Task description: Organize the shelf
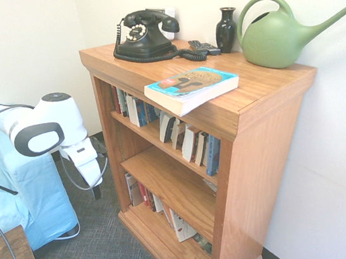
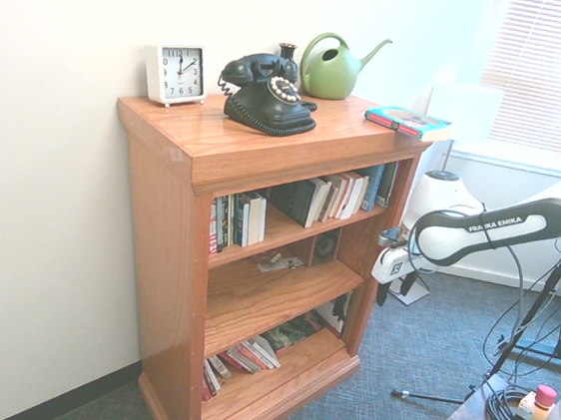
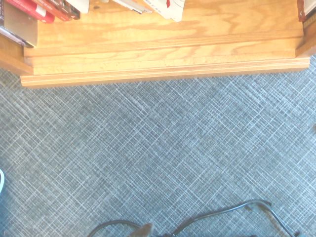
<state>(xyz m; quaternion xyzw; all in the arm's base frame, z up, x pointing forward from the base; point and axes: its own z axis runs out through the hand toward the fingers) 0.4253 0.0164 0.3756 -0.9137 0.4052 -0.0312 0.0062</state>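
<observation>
Atop shelf (image 1: 250,124): phone (image 1: 144,36), book (image 1: 191,88), watering can (image 1: 277,38)

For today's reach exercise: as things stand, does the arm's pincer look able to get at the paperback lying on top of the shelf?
Probably yes. The paperback overhangs the front edge of the shelf top, nothing on it, phone well behind. The pincer hangs lower, before the middle tier, apparently empty, so it must rise first.

Glossy oak-grain wood shelf (image 1: 268,129), woven carpet (image 3: 158,158)
</observation>
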